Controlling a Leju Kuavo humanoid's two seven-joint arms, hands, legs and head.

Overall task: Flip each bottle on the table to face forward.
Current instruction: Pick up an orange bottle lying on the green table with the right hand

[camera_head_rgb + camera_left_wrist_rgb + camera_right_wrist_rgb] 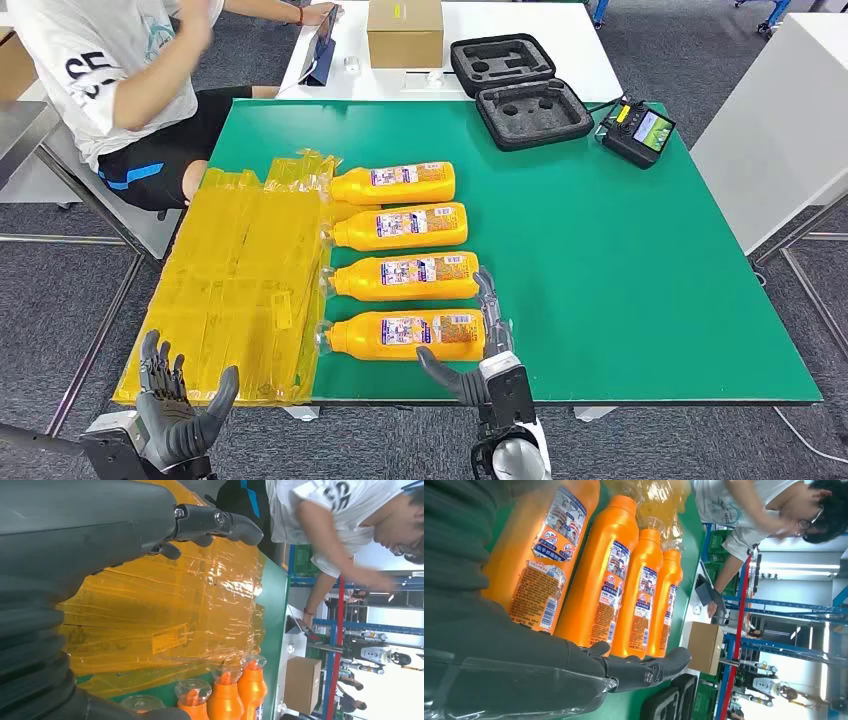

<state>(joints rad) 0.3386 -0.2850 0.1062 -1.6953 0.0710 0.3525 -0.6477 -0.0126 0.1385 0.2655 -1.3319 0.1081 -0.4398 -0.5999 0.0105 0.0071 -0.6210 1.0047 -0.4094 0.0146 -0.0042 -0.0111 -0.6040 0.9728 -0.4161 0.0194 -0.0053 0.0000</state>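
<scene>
Several orange bottles lie on their sides in a column on the green table (620, 260), clear caps pointing left, labels up. The nearest bottle (405, 333) (536, 555) lies by the front edge, with another bottle (405, 277) (599, 580) behind it and two more bottles (400, 226) (393, 184) farther back. My right hand (480, 350) (624, 670) is open at the base end of the nearest bottle, thumb in front, fingers reaching up along its right end, holding nothing. My left hand (175, 400) (210, 525) is open off the table's front left corner, over the yellow wrap (165, 610).
Crumpled yellow plastic wrap (240, 280) covers the table's left part. A black foam case (520, 88) and a controller (637, 130) sit at the back right. A person (110, 70) sits at the back left beside a white table with a cardboard box (404, 32).
</scene>
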